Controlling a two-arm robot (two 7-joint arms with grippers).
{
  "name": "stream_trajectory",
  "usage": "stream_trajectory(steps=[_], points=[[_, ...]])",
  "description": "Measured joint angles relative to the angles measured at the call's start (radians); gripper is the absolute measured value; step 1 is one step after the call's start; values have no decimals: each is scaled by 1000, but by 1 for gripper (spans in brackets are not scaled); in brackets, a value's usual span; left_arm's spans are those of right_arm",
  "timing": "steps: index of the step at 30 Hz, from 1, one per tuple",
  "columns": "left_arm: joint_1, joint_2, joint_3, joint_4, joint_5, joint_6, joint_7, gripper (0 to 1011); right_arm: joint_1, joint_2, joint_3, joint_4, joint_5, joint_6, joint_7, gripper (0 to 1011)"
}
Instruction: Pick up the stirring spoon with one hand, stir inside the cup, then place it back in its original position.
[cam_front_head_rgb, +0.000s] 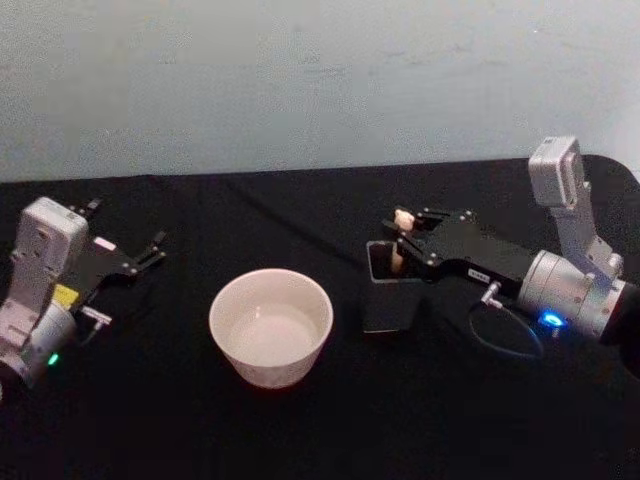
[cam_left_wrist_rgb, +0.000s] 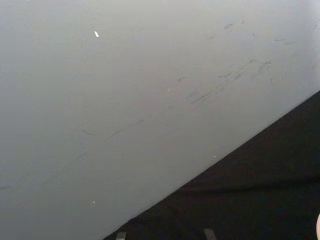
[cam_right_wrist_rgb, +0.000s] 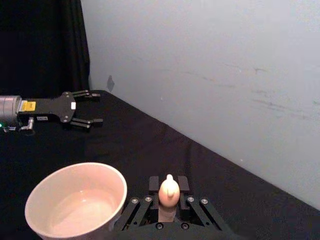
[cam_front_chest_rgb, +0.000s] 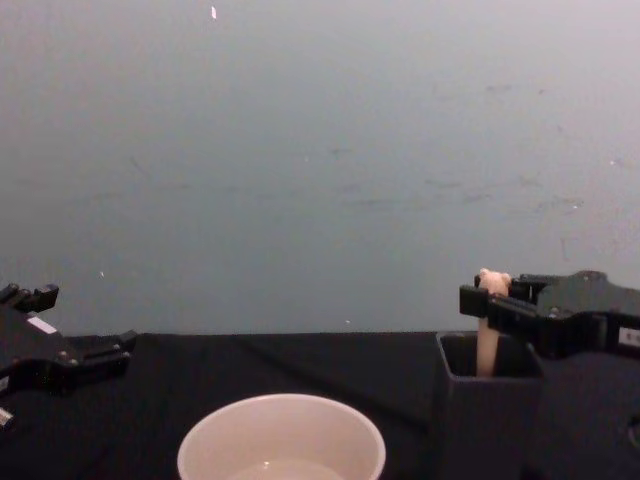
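The stirring spoon (cam_front_head_rgb: 404, 218) stands upright in the dark grey square holder (cam_front_head_rgb: 390, 300), right of the cream-white cup (cam_front_head_rgb: 270, 325). My right gripper (cam_front_head_rgb: 403, 238) reaches in from the right and is shut on the beige handle just under the bear-head knob. In the right wrist view the knob of the spoon (cam_right_wrist_rgb: 169, 192) sits between the two fingers, with the cup (cam_right_wrist_rgb: 75, 200) beside it. From the chest, the spoon (cam_front_chest_rgb: 488, 345) rises out of the holder (cam_front_chest_rgb: 485, 410) into the right gripper (cam_front_chest_rgb: 488, 300). The spoon's bowl is hidden inside the holder. My left gripper (cam_front_head_rgb: 152, 250) rests open at the far left.
A black cloth (cam_front_head_rgb: 300, 430) covers the table and a pale wall (cam_front_head_rgb: 300, 80) stands close behind it. The cup (cam_front_chest_rgb: 280, 440) holds a little clear liquid. The left gripper (cam_right_wrist_rgb: 90, 107) lies well away from the cup, near the table's back edge.
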Motion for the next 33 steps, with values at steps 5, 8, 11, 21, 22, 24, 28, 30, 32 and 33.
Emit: stream_trajectory(steps=[5,8,11,21,22,24,28,30,32,33], points=[[0,0,0,0,0,0,0,1001,-2,-1,-2,1,-9,5,-6,214],[0,0,0,0,0,0,0,1001,-2,-1,-2,1,-8,5,-6,214],[0,0,0,0,0,0,0,1001,-2,-1,-1,1,-8,5,-5,214],[0,0,0,0,0,0,0,1001,-2,0,-1,1,-6,4,-4,300],[0,0,0,0,0,0,0,1001,-2,0,-1,1,-6,4,-4,321],[0,0,0,0,0,0,0,1001,-1,0,0,1,-6,3,-4,390],[0,0,0,0,0,0,0,1001,-2,0,0,1,-5,3,-3,520],[0,0,0,0,0,0,0,1001,-1,0,0,0,-5,3,-3,594],[0,0,0,0,0,0,0,1002,-2,0,0,0,-5,2,-3,683],[0,0,0,0,0,0,0,1000,-2,0,0,0,-5,2,-3,683]])
